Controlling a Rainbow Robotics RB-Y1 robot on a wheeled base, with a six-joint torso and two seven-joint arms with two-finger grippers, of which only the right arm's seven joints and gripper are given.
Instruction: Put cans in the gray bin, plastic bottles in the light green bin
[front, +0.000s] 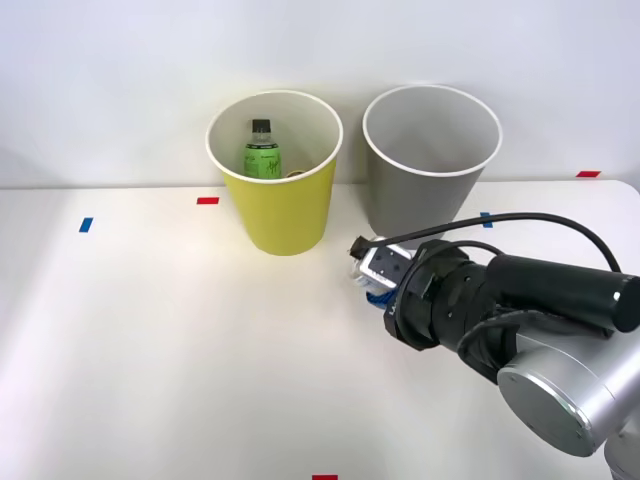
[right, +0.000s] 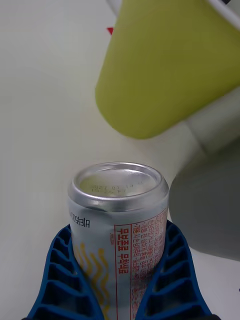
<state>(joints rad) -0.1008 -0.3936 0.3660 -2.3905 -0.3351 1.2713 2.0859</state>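
Note:
My right gripper (front: 372, 282) is shut on the can (right: 119, 220), a slim can with a silver end and a pale label with red print and yellow waves. The blue ribbed fingers (right: 60, 280) clamp it on both sides. In the front view the can (front: 368, 264) is held well above the table, just in front of the gray bin (front: 420, 190) and right of the light green bin (front: 285, 205). A plastic bottle (front: 263, 155) with a black cap and green label stands inside the light green bin. In the wrist view, the light green bin (right: 165, 65) and the gray bin (right: 210, 210) lie just beyond the can.
The two bins stand side by side at the back of the white table (front: 150, 330), near the wall. Small tape marks lie on the table: red (front: 207, 200), blue (front: 85, 224), red (front: 588, 173). The arm's dark forearm (front: 550, 290) reaches in from the right.

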